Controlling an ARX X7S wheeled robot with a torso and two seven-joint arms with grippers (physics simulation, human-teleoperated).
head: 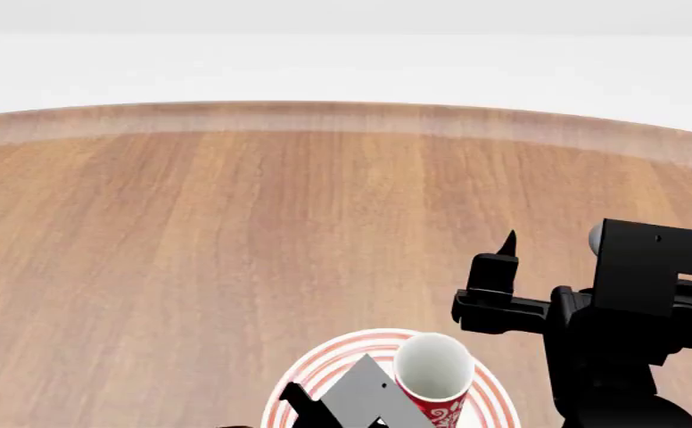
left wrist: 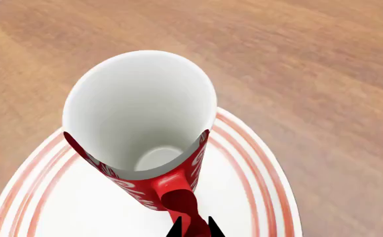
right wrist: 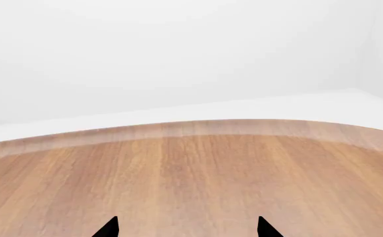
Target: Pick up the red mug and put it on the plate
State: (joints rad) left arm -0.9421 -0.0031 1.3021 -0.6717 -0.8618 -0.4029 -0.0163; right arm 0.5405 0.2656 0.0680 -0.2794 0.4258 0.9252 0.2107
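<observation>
While your left gripper (left wrist: 195,228) fingers pinch the red mug (left wrist: 145,133) by its handle over the plate (left wrist: 257,163), lower gently, then release; the right gripper (right wrist: 186,228) fingers stand apart.

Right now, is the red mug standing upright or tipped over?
Roughly upright: the red mug has its white mouth opening upward over the plate, with the left gripper on its handle. Whether it rests on the plate, cannot tell.

A wooden table (head: 203,232) carries 1 red-ringed plate (head: 489,406) near its edge.
</observation>
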